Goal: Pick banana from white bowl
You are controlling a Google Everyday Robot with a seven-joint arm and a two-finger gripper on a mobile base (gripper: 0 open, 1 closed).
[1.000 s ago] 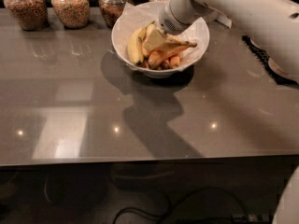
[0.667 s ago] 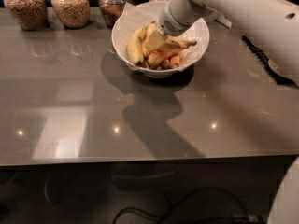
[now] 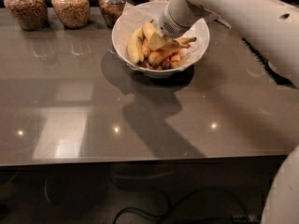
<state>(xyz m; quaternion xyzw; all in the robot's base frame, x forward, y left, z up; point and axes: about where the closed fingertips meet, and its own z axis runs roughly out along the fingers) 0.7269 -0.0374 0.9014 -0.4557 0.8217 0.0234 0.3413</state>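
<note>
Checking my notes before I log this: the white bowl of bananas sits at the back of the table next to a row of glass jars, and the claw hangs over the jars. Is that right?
Not quite: the claw is at the white bowl, right over the bananas, not over the glass jars, as the camera view shows. The rest stands.

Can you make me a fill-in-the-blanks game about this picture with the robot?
The white bowl holds yellow ____.
The end effector is down inside the ____.
Behind the bowl stand ____ glass jars.
Missing words: bananas, bowl, four.
</note>
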